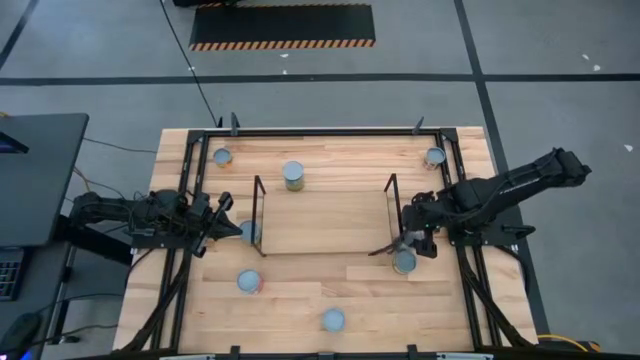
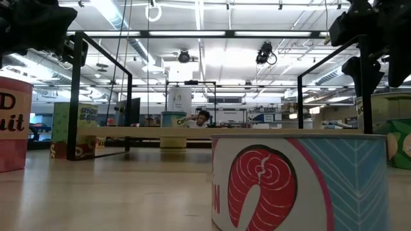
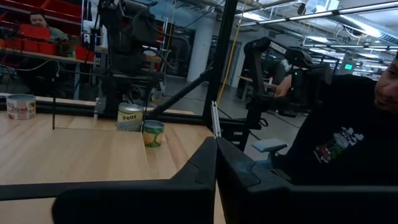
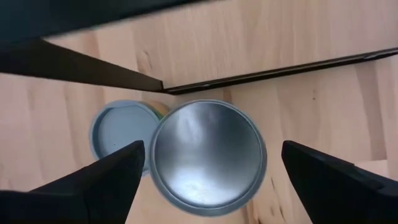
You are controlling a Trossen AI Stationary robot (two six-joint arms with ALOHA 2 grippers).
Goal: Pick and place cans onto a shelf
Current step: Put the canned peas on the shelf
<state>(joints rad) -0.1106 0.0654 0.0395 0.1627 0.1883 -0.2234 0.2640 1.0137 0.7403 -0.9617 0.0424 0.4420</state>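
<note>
Can (image 4: 208,157) overlapping second can (image 4: 118,134) — labels hidden

Grey concrete floor (image 1: 560,60) with dark tape lines and a yellow-black hazard strip (image 1: 282,43) around the light-wood desk (image 1: 300,300). Ceiling strip lights (image 2: 192,33) overhead, pipes, black frame posts (image 2: 77,96). Red shelving (image 3: 37,31) in back; a person in dark shirt (image 3: 348,137) beside the desk.

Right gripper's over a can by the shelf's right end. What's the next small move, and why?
Probably lower the right gripper straight down around the can, then close. Its fingers stand wide open on either side of the silvery top, seemingly above it, not yet gripping. The left gripper waits shut beside the shelf.
</note>
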